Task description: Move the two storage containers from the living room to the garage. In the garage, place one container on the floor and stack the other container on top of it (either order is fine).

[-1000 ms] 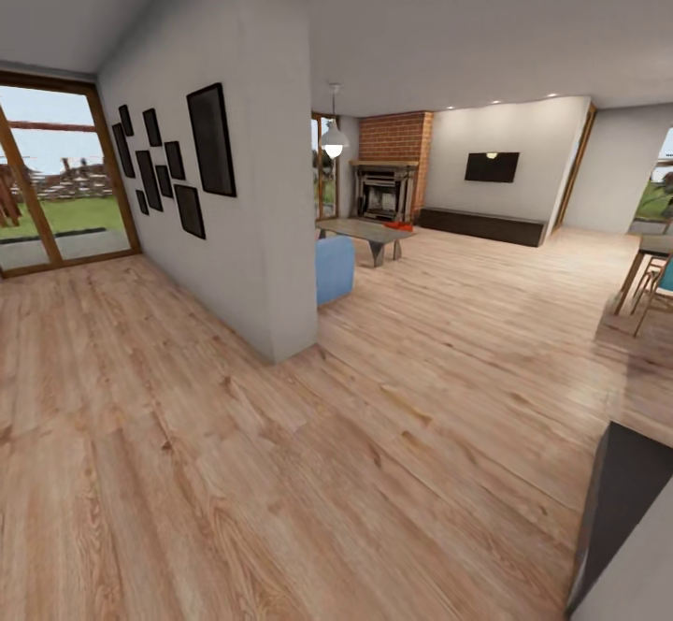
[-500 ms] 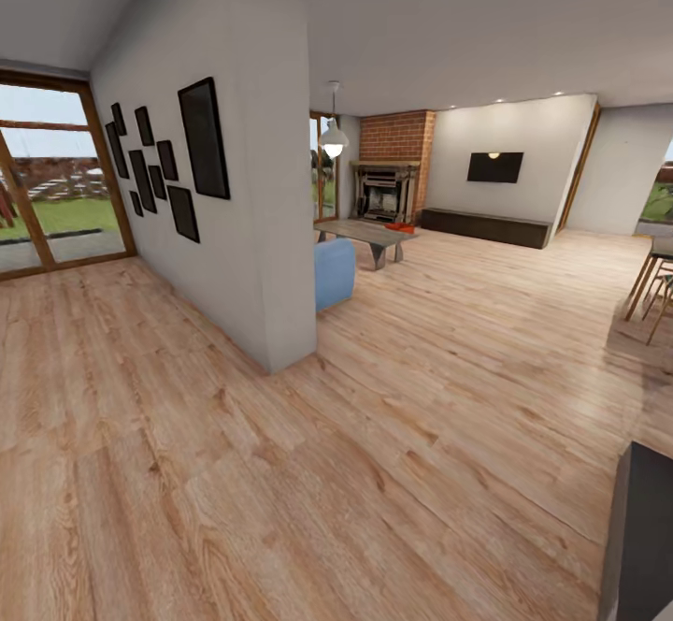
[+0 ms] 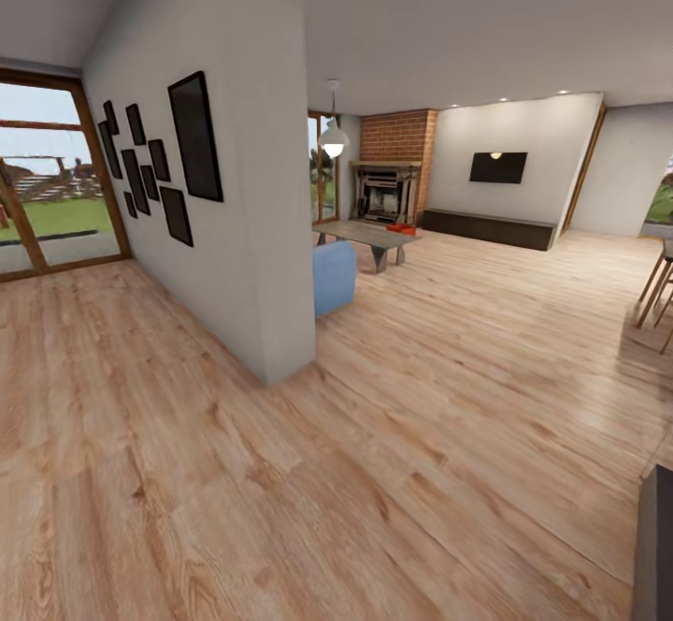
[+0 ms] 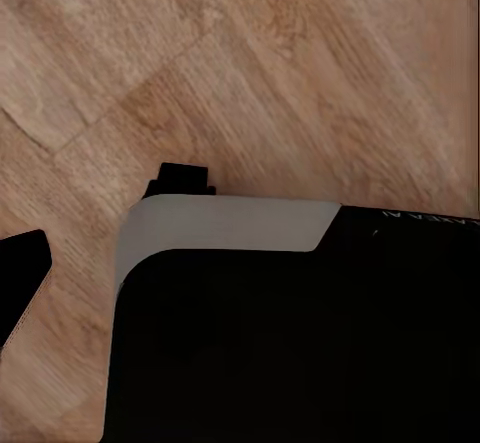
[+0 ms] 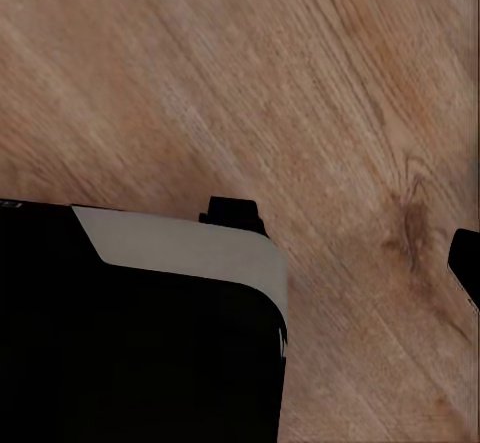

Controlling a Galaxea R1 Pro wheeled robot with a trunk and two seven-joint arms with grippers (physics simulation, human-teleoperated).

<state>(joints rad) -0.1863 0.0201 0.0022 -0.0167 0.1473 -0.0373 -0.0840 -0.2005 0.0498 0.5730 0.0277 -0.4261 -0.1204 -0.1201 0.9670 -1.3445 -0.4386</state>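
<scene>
Ahead lies the living room with its brick fireplace [image 3: 396, 137], wall TV [image 3: 497, 167] and long dark low cabinet [image 3: 486, 227]. A small orange-red shape [image 3: 401, 227], most likely the storage containers, sits on the wood floor beside the grey coffee table [image 3: 366, 233]; it is too small to tell how many there are. My left gripper [image 4: 240, 283] hangs over wood planks, one dark fingertip [image 4: 20, 283] at the picture's edge, holding nothing. My right gripper [image 5: 240, 263] is likewise empty, with a fingertip [image 5: 466, 263] at the edge. The garage is out of view.
A white partition wall [image 3: 252, 228] hung with black frames stands close on the left, a blue sofa end [image 3: 334, 275] behind its corner. Glass doors [image 3: 51, 181] lie far left. Wooden chair legs [image 3: 657, 289] and a dark object [image 3: 656, 556] sit at the right edge. My black-and-grey base [image 4: 290, 333] shows below both wrists.
The whole head view has shifted: the partition wall looms larger and nearer, while the chairs and the dark object at lower right have slid toward the picture's edge. The camera moved, not the furniture.
</scene>
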